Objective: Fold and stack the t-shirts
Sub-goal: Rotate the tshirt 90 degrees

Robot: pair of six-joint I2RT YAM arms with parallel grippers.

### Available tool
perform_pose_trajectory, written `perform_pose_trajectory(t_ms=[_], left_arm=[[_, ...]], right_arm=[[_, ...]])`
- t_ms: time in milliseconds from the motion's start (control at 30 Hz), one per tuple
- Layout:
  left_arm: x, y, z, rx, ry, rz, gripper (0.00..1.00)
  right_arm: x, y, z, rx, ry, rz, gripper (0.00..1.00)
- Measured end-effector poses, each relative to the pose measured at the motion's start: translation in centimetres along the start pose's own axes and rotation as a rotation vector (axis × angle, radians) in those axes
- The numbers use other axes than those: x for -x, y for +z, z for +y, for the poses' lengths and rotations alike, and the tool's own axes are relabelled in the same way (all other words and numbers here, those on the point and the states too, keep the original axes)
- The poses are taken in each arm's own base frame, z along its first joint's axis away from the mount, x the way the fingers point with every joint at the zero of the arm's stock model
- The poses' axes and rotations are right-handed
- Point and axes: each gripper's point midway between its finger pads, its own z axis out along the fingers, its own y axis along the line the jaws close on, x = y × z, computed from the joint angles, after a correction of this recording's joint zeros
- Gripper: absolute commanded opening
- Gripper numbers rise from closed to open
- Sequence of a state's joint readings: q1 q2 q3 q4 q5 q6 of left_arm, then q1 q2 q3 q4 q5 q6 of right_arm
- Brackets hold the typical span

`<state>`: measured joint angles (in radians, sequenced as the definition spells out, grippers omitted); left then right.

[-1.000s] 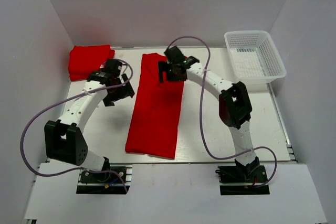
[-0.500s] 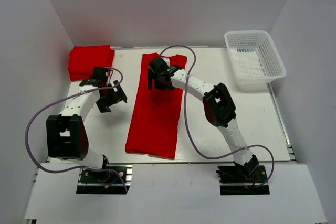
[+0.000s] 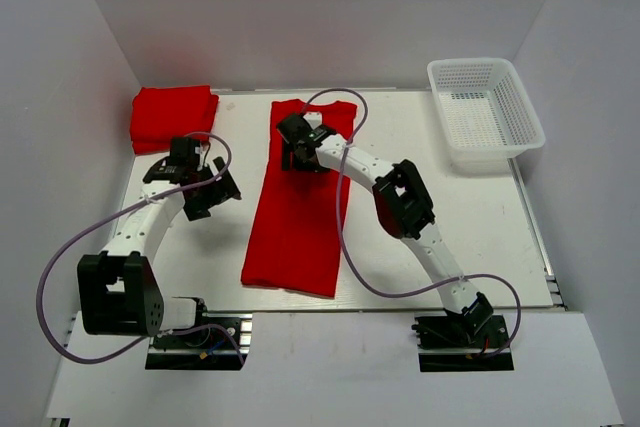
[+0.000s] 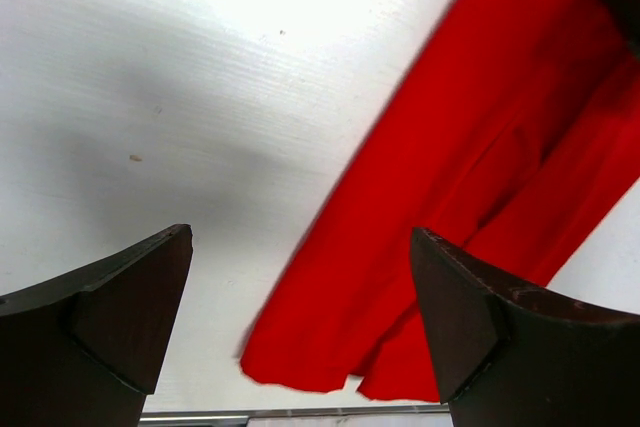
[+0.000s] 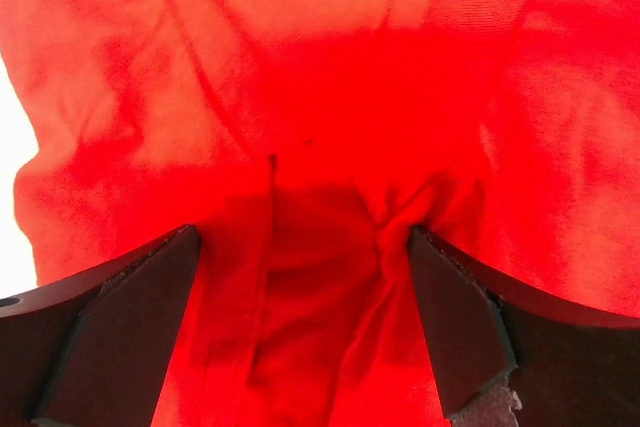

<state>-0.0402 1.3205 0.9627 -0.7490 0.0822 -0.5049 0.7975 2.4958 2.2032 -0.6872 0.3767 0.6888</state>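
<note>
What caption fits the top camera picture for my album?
Right pincer open over the long red t-shirt, left pincer open beside it, folded red stack at the back.

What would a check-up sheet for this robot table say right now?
Surface: white table, a few tiny specks.
Job's things: one red shirt spread long and narrow mid-table; folded red shirts stacked at the far left corner.
Clutter: white basket far right, nothing seen inside.
End effectors: left end effector open over bare table beside the spread shirt; right end effector open over that shirt's far end.
Cables: left cable loops wide of its arm; right cable runs along the shirt's right edge.
Surroundings: plain white walls.
</note>
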Motion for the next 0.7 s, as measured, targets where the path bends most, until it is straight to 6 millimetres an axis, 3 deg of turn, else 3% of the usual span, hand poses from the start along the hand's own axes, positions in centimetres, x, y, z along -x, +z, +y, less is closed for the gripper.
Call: perform_pose_trajectory(t_ms=[167,400,567,700], left_arm=[[-0.7,0.4,0.4,0.016,0.006,0.031,1.0],[-1.4,2.0,1.0,0.054,0.014,0.105,1.0],[-1.8,2.6,0.8,0.038,0.035,0.137,1.0],[-1.6,2.7,-0.1,-0.016,0.077,0.141,1.0]], right_arm=[[1.6,1.1,-3.9,-0.098,0.008,-0.003,0.9],[5.5,2.9,-10.4,-0.181,0.042,-0.02,0.9],[7.8,4.1,-11.8,-0.155,-0.01,-0.065,0.9],[8.8,4.7,-11.8,-0.093,-0.07,-0.077,0.9]])
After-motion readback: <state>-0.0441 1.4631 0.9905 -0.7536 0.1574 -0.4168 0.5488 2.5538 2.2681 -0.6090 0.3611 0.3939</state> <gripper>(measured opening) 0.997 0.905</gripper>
